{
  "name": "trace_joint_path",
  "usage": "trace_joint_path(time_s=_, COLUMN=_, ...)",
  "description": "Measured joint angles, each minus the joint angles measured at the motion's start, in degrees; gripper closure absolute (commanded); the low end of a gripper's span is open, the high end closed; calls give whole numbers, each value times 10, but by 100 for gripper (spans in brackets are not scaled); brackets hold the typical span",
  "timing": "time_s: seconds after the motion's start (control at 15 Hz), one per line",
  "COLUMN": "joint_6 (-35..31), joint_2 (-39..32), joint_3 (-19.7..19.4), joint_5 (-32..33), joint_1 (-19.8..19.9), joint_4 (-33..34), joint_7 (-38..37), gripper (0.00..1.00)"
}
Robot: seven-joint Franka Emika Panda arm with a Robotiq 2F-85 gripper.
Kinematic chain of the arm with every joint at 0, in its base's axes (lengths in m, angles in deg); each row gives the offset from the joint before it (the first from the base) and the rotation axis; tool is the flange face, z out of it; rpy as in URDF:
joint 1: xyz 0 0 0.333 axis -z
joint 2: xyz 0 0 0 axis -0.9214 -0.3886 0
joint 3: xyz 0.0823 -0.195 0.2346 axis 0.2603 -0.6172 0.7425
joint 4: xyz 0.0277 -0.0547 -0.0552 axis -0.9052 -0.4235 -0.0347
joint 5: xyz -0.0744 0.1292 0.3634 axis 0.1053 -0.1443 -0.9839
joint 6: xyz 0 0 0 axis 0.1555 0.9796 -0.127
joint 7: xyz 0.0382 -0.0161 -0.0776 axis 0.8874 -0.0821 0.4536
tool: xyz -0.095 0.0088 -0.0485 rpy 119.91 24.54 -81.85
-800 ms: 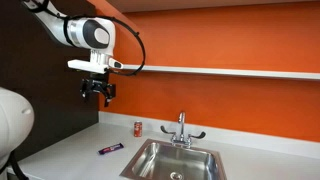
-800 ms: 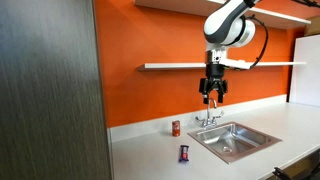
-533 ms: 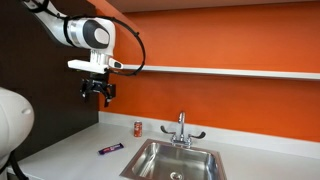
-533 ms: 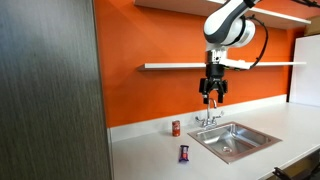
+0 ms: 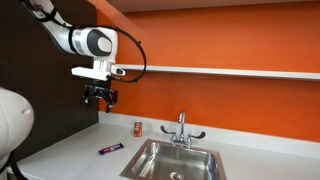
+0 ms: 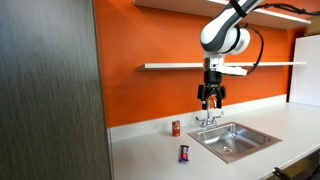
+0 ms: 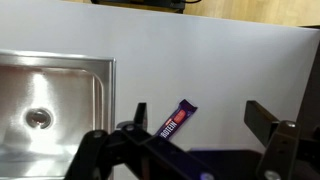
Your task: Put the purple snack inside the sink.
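Observation:
The purple snack (image 5: 110,149) lies flat on the white counter, to one side of the sink (image 5: 175,162). It also shows in an exterior view (image 6: 184,153) and in the wrist view (image 7: 176,121). The sink is a steel basin with a chrome faucet (image 5: 181,128); it also shows in an exterior view (image 6: 236,140) and the wrist view (image 7: 50,110). My gripper (image 5: 100,98) hangs high above the counter, open and empty, also seen in an exterior view (image 6: 209,98). In the wrist view the open jaws (image 7: 200,125) frame the snack far below.
A small red can (image 5: 138,128) stands against the orange wall beside the faucet, also in an exterior view (image 6: 175,128). A shelf (image 6: 175,67) runs along the wall. A dark tall panel (image 6: 50,90) stands at the counter's end.
The arm has shifted slightly and the gripper has dropped a little. The snack and the can have not moved.

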Motion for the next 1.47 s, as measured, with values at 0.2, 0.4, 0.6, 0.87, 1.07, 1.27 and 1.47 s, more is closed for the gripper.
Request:
trace_joint_path(time_s=0.2, joint_6=-41, joint_2=-57, joint_3=0, joint_5=-1, joint_1=0, joint_4=9, joint_7=-7, gripper=0)
trace_joint_path(time_s=0.4, joint_6=-80, joint_2=-124, joint_3=5, joint_5=-1, joint_1=0, joint_4=28, joint_7=-12, gripper=0)
trace_joint_path(time_s=0.6, joint_6=-112, joint_2=-193, joint_3=16, joint_5=-1, joint_1=0, joint_4=58, joint_7=-25, gripper=0)
trace_joint_path(time_s=0.87, joint_6=-152, joint_2=-287, joint_3=32, joint_5=4, joint_1=-1, joint_4=110, joint_7=-63, gripper=0)
trace_joint_path(time_s=1.07, joint_6=-172, joint_2=-353, joint_3=36, joint_5=5, joint_1=-2, joint_4=153, joint_7=-86, gripper=0)
trace_joint_path(time_s=1.27, joint_6=-184, joint_2=-409, joint_3=37, joint_5=5, joint_1=-2, joint_4=190, joint_7=-104, gripper=0)
trace_joint_path(time_s=1.47, joint_6=-194, joint_2=-458, joint_3=37, joint_5=5, joint_1=-2, joint_4=222, joint_7=-119, gripper=0)
